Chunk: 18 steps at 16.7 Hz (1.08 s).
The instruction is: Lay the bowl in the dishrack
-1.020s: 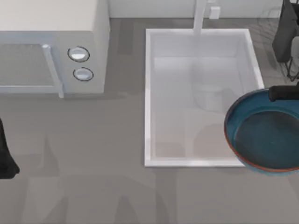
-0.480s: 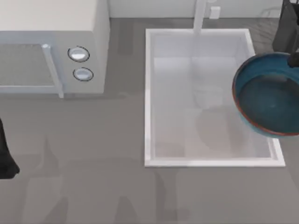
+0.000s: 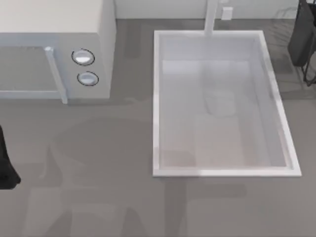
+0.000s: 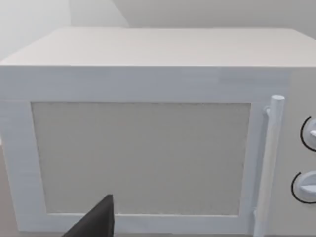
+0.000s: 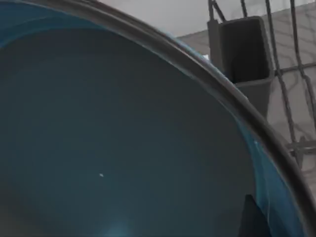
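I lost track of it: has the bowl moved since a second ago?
Yes. It left the sink's right edge, off the top view; the bowl is now beside the dishrack.

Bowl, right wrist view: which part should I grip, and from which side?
Pinch the bowl at its thin rim, one of the jaws inside, one outside: it looks too wide and shallow to span. Probably come from the edge away from the dishrack wires.

glossy teal bowl (image 5: pixel 123 148), thin wire dishrack (image 5: pixel 281 84) — smooth white sink (image 3: pixel 157 98)
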Available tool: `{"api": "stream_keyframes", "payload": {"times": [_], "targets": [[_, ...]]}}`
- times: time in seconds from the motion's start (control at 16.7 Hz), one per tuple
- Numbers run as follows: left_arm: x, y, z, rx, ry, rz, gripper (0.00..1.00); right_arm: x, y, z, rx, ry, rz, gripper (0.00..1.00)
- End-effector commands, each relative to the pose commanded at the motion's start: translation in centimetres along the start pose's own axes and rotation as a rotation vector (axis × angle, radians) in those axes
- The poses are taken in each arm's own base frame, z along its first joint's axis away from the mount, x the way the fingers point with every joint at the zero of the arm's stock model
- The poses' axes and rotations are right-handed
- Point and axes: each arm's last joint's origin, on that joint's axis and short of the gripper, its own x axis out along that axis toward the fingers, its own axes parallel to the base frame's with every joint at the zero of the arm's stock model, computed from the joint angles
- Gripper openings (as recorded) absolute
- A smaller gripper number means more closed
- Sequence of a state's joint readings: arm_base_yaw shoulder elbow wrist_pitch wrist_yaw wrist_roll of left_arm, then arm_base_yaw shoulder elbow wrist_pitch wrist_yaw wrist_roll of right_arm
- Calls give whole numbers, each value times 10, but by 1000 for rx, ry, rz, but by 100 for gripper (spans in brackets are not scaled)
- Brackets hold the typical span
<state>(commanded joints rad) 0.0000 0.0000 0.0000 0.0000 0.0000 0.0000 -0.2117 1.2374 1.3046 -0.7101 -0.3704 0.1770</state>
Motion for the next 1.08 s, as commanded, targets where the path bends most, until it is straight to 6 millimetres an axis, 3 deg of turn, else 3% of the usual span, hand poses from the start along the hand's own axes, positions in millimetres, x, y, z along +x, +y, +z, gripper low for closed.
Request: {"api": "stream_keyframes", "payload": {"times": [0.24,0.54,0.9,1.08], "targets": [[0,0,0,0,0,0,100,-51,-34,15,-157,-383,-29,0],[0,0,0,0,0,0,100,-99,-44,13,-332,-621,-107,0],[0,0,0,0,0,0,100,-102,-44,13,-343,-634,-111,0],[0,0,0,0,0,0,100,-85,-53,21,-347,-633,-106,0]]}}
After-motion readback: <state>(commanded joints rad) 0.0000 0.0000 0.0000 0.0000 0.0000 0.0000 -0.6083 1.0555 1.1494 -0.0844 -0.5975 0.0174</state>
